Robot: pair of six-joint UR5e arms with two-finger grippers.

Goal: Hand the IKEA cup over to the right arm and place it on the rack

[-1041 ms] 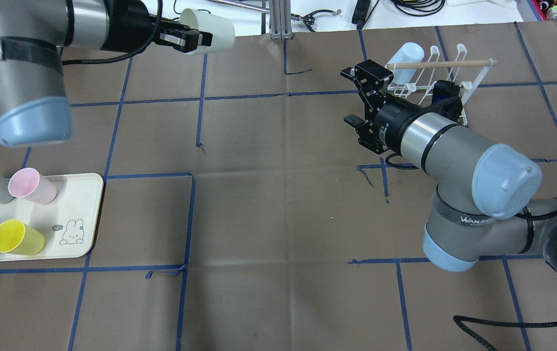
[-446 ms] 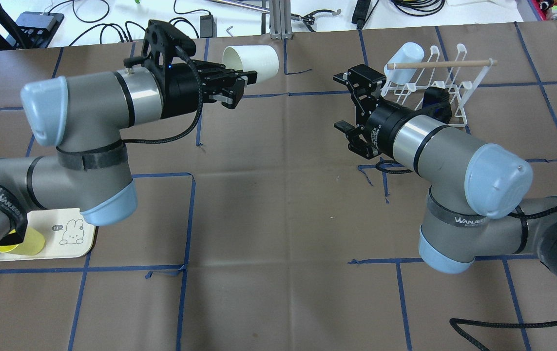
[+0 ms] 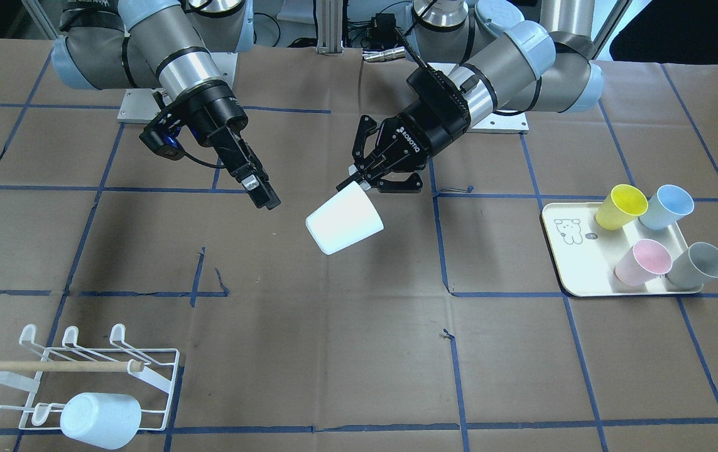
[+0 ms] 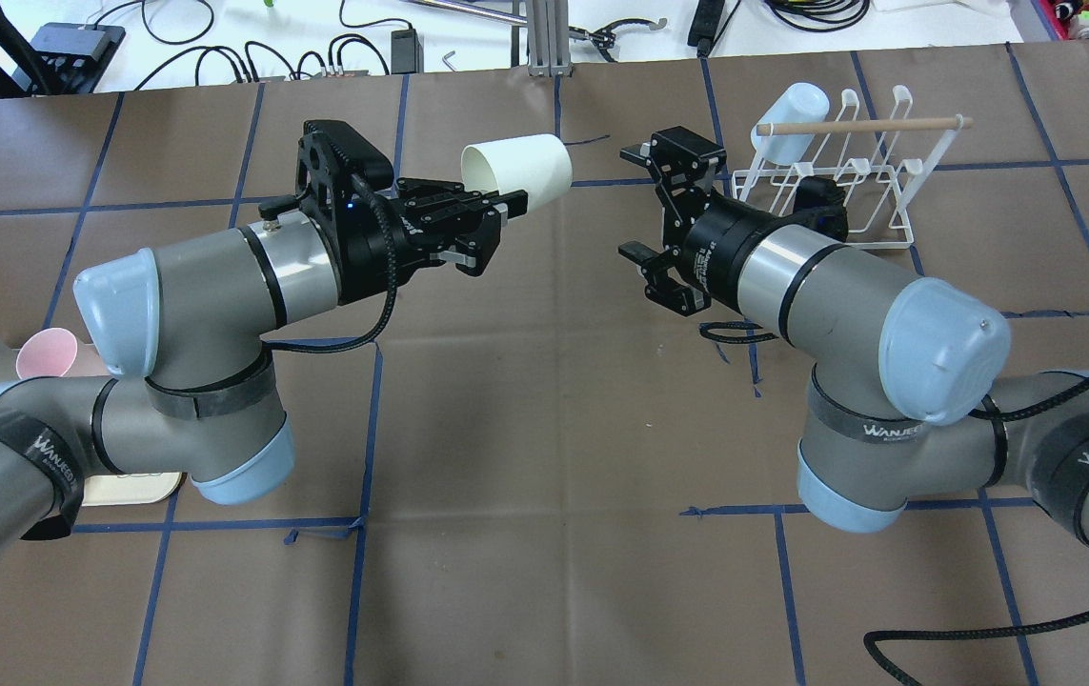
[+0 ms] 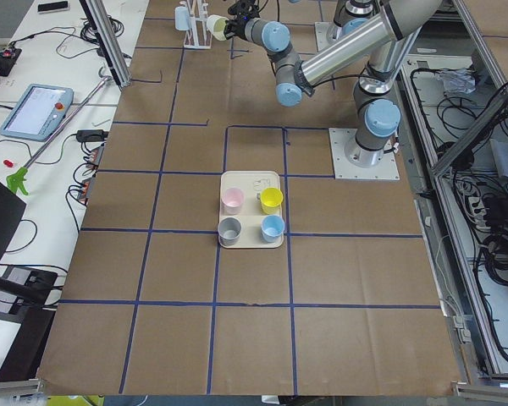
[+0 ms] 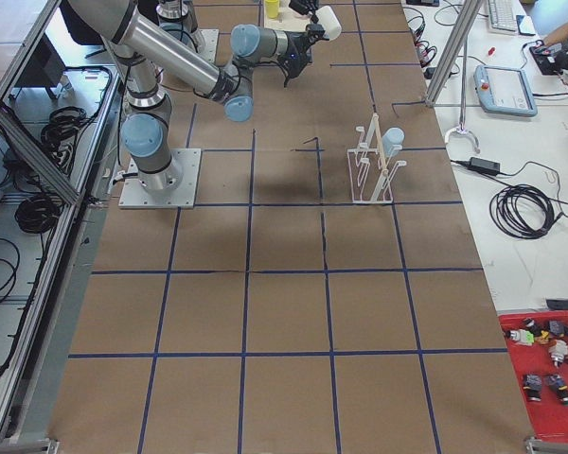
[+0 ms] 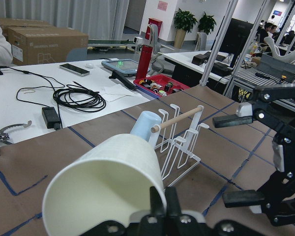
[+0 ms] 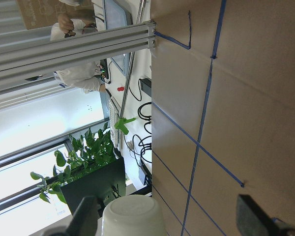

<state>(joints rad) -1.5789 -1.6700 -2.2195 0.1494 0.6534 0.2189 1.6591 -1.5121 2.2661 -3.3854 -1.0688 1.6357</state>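
Observation:
My left gripper (image 4: 504, 203) is shut on the rim of a white cup (image 4: 517, 171) and holds it on its side in the air, base toward the right arm. My right gripper (image 4: 632, 200) is open and empty, a short gap right of the cup's base, jaws facing it. In the front view the cup (image 3: 344, 221) hangs below the left gripper (image 3: 359, 182), with the right gripper (image 3: 264, 194) beside it. In the right wrist view the cup's base (image 8: 132, 219) sits between the spread fingers (image 8: 86, 216). The white wire rack (image 4: 849, 162) stands behind the right arm.
A pale blue cup (image 4: 792, 119) hangs on the rack's left end, under the wooden dowel (image 4: 863, 124). The cream tray (image 3: 575, 276) holds yellow, blue, pink and grey cups on the robot's left. Cables and aluminium posts lie past the table's far edge.
The left arm has swung the white cup right and toward the table's middle, close to the right gripper. The right gripper has moved left, away from the rack, still open.

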